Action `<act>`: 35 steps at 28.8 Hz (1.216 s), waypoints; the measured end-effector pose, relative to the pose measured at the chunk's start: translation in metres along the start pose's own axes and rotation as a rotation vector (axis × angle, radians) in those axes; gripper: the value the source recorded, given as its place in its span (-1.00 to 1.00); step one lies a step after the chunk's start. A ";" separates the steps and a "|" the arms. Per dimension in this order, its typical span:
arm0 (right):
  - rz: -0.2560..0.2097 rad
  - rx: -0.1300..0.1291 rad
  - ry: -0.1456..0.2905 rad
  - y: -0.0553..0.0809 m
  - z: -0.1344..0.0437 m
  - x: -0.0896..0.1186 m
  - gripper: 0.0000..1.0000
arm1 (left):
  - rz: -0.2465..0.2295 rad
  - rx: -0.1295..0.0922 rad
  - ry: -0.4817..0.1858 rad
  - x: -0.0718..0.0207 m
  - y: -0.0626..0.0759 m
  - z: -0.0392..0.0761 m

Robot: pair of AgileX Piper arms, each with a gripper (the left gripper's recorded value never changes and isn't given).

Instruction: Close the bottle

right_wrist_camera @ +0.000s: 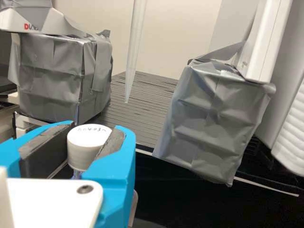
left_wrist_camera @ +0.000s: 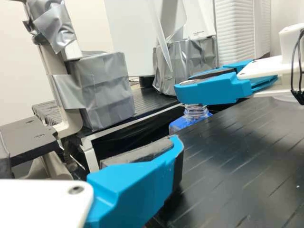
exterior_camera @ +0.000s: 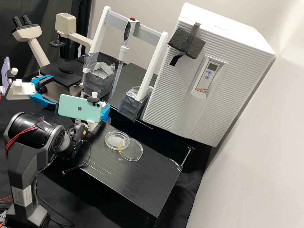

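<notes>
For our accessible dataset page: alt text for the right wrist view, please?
Right gripper clamps a white round plastic cap between its blue fingers; behind, a clear pipette tip hangs over a black ribbed surface between two grey tape-wrapped blocks.

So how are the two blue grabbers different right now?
The right gripper is shut on the white cap; the left gripper is open. The right gripper sits right over the bottle's open neck, while the left gripper is off to the side, away from the bottle. Both have bright blue fingers.
</notes>
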 end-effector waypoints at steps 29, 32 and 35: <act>-0.010 -0.001 -0.019 -0.001 0.004 -0.009 1.00 | 0.000 0.000 0.000 0.0000 0.000 0.000; -0.019 -0.001 -0.011 -0.003 0.002 -0.010 1.00 | 0.000 0.000 0.000 0.0000 0.000 0.000; -0.022 -0.001 -0.008 -0.004 0.001 -0.011 1.00 | 0.000 0.000 0.000 0.0000 0.000 0.000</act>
